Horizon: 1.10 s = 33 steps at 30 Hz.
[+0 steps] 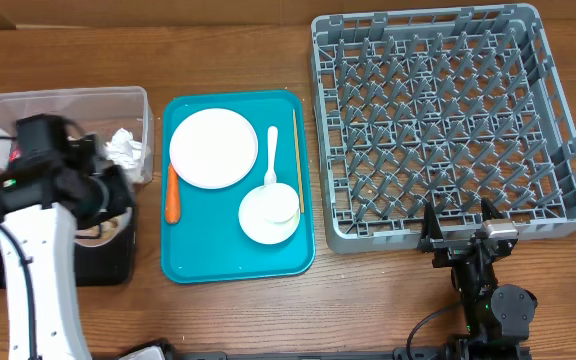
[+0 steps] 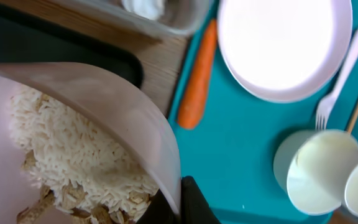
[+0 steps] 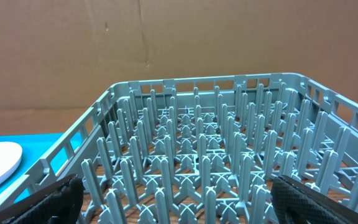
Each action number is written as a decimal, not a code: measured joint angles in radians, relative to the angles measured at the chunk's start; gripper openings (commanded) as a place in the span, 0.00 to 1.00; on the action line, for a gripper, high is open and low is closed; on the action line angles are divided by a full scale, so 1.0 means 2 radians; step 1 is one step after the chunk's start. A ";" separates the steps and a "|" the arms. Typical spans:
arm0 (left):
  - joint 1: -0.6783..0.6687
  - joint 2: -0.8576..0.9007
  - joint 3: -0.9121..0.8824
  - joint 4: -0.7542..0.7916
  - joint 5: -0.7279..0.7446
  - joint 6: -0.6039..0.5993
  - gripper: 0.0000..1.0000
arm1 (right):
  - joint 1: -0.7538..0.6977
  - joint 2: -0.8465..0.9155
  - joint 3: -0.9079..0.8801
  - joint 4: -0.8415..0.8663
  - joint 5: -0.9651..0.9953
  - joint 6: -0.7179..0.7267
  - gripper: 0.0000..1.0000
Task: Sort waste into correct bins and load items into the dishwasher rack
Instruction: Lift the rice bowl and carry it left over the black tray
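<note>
Left gripper (image 2: pixel 180 198) is clamped on the rim of the pale pink bowl (image 2: pixel 104 106), far left over the black tray (image 1: pixel 103 262). Bowl looks light, stiff, slick. Rice (image 2: pixel 73 149) is loose and clumpy, probably needs a steep tip. A rim pinch suits it. Right gripper (image 1: pixel 460 235) gapes empty by the rack (image 1: pixel 438 120), near edge.

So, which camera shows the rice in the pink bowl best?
The left wrist view: the rice lies close and clear inside the pink bowl. Overhead, the left arm hides most of it. The right wrist view shows none.
</note>
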 measured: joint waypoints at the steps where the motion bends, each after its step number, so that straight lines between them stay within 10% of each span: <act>1: 0.017 0.000 0.000 0.003 0.004 0.000 0.04 | 0.000 0.000 0.000 0.000 0.000 0.000 1.00; 33: 0.097 0.000 0.000 0.060 -0.082 -0.031 0.04 | 0.000 0.000 0.000 0.000 0.000 0.000 1.00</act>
